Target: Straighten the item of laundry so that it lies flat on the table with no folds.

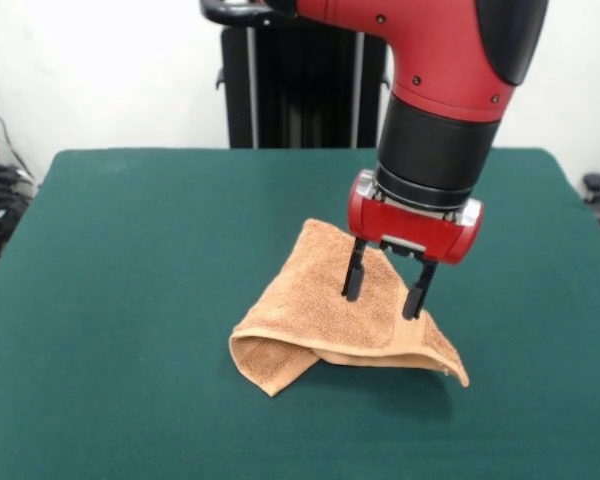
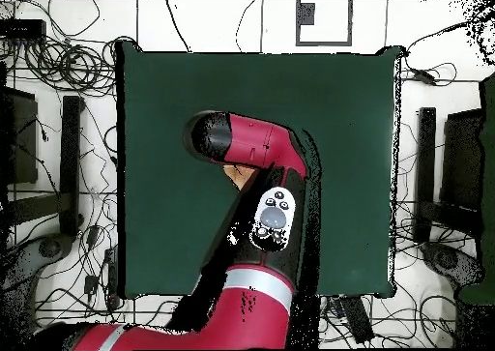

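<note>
towel [image 1: 332, 305] folded in front, overhead arm-hidden

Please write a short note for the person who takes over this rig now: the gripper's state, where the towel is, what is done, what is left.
Gripper: open, its fingers spread, pointing down over the towel. I cannot tell whether the tips touch the cloth; nothing is held.
Towel: near the middle of the table, in the front view. From overhead the arm hides nearly all of it.
Done: nothing that shows. The towel is folded over itself in a rough triangle, with a doubled flap at its near left corner and the right corner raised.
Left: open the folds and spread the towel flat.
</note>
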Tool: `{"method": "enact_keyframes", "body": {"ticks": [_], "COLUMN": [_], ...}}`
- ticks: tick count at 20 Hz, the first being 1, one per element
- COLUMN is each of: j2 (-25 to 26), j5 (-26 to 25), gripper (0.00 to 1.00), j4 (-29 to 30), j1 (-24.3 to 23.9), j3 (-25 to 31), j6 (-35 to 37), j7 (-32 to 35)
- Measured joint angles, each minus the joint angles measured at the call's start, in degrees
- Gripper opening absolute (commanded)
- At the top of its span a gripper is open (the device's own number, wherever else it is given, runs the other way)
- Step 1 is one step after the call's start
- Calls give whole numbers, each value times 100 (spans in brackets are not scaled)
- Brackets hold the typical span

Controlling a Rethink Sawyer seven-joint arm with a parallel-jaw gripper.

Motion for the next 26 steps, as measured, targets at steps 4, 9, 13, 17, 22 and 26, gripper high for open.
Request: {"method": "enact_keyframes", "body": {"ticks": [4,9,13,17,22,26], "j2": [-17,-16,-18,0,90,156], "j5": [-1,1,45,372,877,1079], "gripper": [100,100,100,100,100,100], "j4": [9,19,57,163,186,187], "j1": [-1,-6,-39,-59,79,260], "j3": [0,7,56,79,-81,-259], "j6": [-14,-64,-80,-53,367,880], "j7": [0,0,0,54,560,1261]}}
